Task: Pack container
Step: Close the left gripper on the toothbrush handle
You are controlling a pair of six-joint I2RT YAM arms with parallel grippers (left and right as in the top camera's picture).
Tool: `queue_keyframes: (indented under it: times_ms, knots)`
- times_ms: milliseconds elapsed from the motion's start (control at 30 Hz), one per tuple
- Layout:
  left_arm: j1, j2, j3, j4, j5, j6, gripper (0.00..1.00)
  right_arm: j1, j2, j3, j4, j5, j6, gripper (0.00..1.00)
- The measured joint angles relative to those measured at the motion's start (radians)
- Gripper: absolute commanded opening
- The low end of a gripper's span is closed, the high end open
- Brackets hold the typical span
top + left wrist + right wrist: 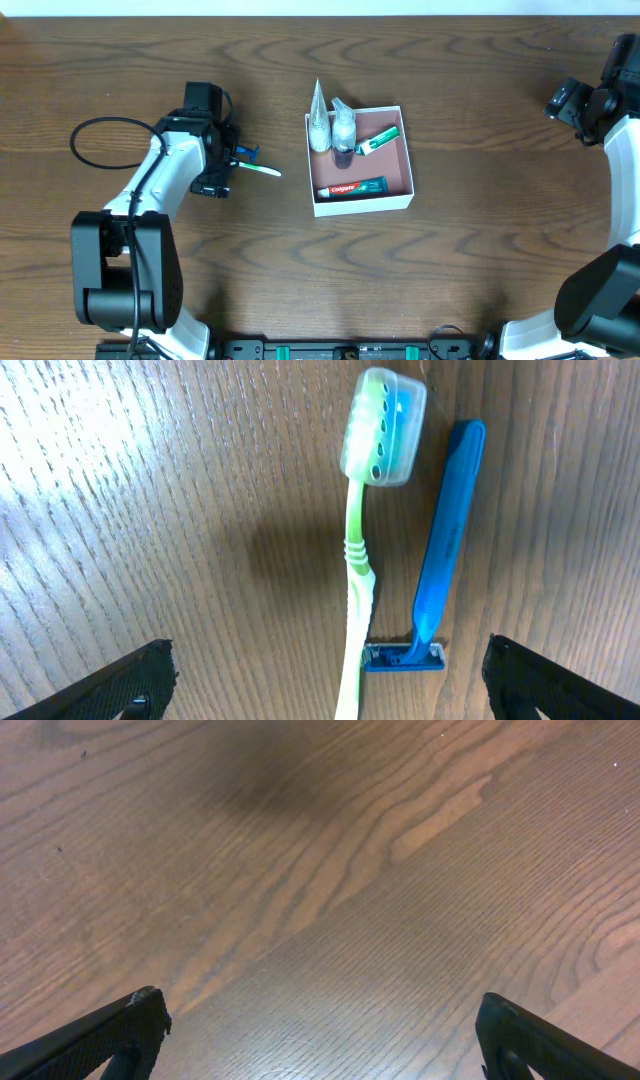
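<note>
Overhead, wide left claw (325, 665) partly hides toothbrush (352, 550) and razor (445, 530); right claw (320, 1030) also wide.

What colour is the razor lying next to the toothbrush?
The razor is blue, shown best in the left wrist view, beside the green toothbrush.

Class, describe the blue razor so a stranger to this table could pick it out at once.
Find the white-walled container mid-table, then look left, where the open left gripper hangs over two slim items lying side by side. The razor is the solid blue one with a crosswise head; its neighbour, the toothbrush, is green with a clear cap.
</note>
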Motion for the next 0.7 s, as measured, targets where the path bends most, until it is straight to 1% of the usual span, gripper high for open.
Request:
queue_keyframes:
  times_ms: [233, 400, 500, 700]
  knots:
    - [-0.018, 0.009, 0.000, -0.011, -0.007, -0.045, 0.98, 0.000, 0.000, 0.000, 0.000, 0.000, 0.000, 0.99]
    - [-0.019, 0.082, 0.000, -0.012, -0.009, -0.069, 0.98, 0.000, 0.000, 0.000, 0.000, 0.000, 0.000, 0.99]
    - [-0.019, 0.131, 0.010, -0.021, -0.010, -0.076, 0.98, 0.000, 0.000, 0.000, 0.000, 0.000, 0.000, 0.99]
    - [-0.019, 0.140, 0.019, -0.016, -0.011, -0.072, 0.98, 0.000, 0.000, 0.000, 0.000, 0.000, 0.000, 0.99]
